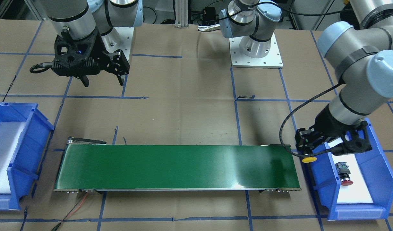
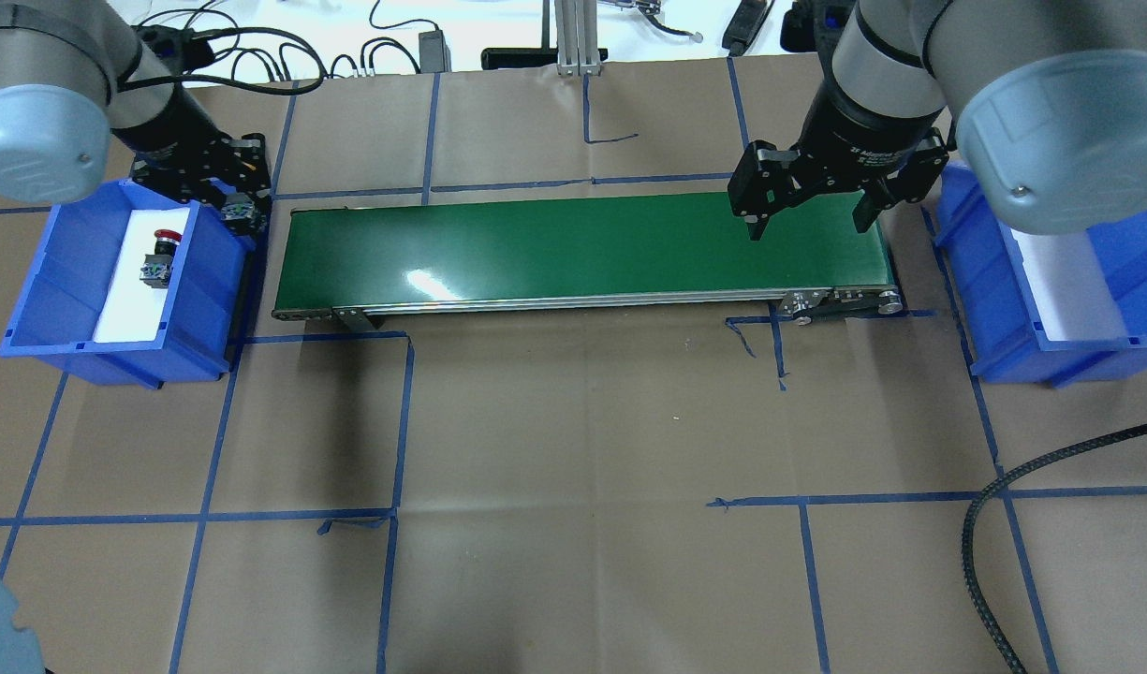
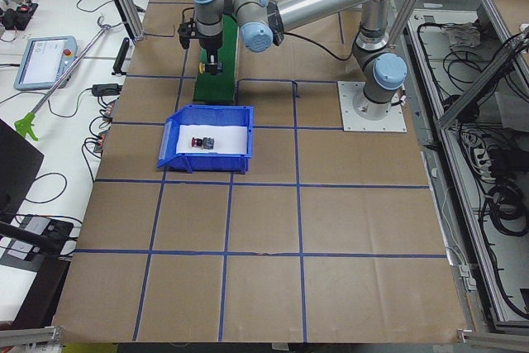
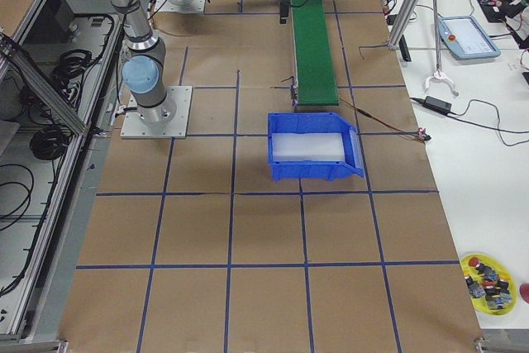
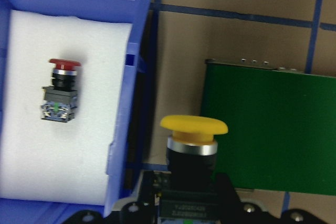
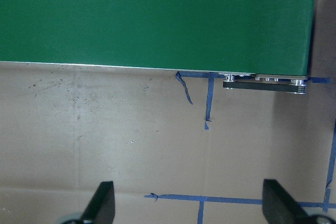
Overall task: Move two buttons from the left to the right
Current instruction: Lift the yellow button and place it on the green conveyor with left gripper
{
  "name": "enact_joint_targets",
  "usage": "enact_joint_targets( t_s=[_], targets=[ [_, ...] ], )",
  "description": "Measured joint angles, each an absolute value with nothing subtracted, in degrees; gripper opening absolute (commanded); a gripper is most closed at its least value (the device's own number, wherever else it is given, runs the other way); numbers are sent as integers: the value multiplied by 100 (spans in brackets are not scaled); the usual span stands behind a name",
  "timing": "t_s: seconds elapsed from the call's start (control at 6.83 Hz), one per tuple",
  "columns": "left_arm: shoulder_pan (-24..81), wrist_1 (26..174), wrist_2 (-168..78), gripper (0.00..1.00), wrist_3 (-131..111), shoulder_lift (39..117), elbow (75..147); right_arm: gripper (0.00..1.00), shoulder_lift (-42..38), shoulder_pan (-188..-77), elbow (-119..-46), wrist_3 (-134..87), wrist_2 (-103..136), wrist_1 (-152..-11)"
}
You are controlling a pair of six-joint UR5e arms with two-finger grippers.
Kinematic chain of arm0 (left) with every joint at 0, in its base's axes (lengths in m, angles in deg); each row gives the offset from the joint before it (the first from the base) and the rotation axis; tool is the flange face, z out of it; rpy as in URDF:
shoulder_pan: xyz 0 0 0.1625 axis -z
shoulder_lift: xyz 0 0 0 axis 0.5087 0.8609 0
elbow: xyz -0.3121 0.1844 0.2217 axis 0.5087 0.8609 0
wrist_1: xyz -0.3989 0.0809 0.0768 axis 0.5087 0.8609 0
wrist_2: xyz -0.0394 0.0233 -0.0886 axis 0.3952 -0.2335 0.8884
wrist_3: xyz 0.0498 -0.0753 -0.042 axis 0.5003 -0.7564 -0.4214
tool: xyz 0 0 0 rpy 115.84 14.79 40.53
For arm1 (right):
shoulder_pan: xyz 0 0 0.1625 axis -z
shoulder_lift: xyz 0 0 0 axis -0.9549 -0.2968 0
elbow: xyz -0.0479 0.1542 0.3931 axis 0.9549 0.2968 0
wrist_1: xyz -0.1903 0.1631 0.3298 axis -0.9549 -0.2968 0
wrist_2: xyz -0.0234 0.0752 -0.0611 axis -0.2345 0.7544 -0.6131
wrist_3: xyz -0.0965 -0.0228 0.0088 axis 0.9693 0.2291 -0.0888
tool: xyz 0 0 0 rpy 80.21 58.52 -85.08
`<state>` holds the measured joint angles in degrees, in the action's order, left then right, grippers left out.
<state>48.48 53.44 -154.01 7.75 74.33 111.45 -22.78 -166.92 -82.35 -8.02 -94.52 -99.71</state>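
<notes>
While the left gripper (image 1: 307, 149) is closed tight on the rear end of the yellow button (image 5: 194, 128), holding it above the gap between the left blue bin (image 1: 384, 179) and the green conveyor belt (image 1: 177, 166), the red button (image 5: 60, 91) lies on its side on the white pad (image 5: 79, 156) inside that bin; beside the belt's far end the right gripper (image 2: 806, 227) hangs with its 2 fingers spread wide, empty, near the other blue bin (image 2: 1004, 314)
</notes>
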Motion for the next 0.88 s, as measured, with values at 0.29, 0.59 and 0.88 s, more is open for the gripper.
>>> enact_joint_targets(
  t_s=[0.29,0.59,0.88],
  targets=[
    [5423,4700,-15492,16,247,7842,11345,100,-2278,-16694,-8238,-802,-9450,-9976],
    [5607,3901,-15719,17,124,8251,11660,100,-2278,-16695,-8238,-804,-9449,-9976],
    [5631,3709,-15804,100,114,8230,11875,100,-2277,-16695,-8238,-810,-9445,-9979]
  ],
)
